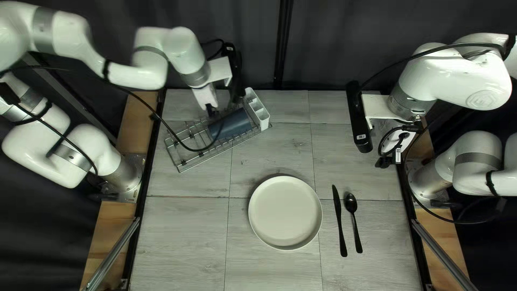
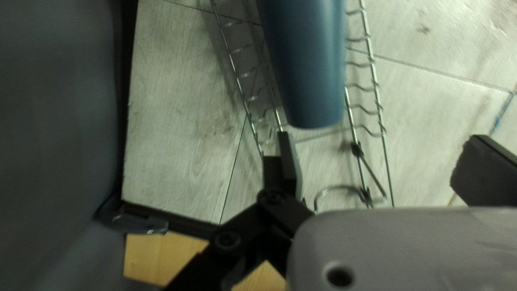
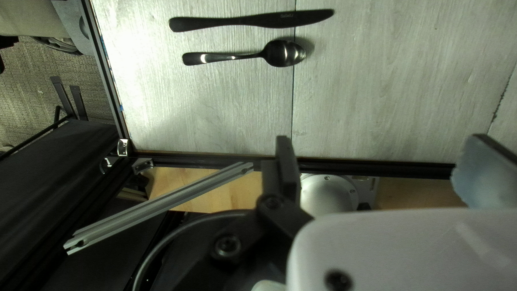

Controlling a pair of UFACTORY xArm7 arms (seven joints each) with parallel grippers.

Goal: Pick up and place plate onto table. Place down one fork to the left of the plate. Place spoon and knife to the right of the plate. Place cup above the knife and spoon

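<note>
In the top left view my left gripper (image 1: pixel 212 111) hangs over the wire rack's far side, close to the blue cup (image 1: pixel 230 124) lying there. The left wrist view has the cup (image 2: pixel 312 70) ahead of my left gripper (image 2: pixel 385 161), whose fingers stand wide apart, touching nothing. My right gripper (image 1: pixel 389 157) is above the table's right side; in its wrist view the right gripper (image 3: pixel 379 161) is open and empty. The white plate (image 1: pixel 285 213) lies flat on the table. Right of it are the knife (image 1: pixel 339 221) and, farther right, the spoon (image 1: pixel 354 218). No fork is visible.
The wire rack (image 1: pixel 188 153) stands at the table's far left, with a white cutlery holder (image 1: pixel 258 109) at its right end. A black cable loops over the rack. Dark rails run along both table sides, including the right rail (image 3: pixel 377 167).
</note>
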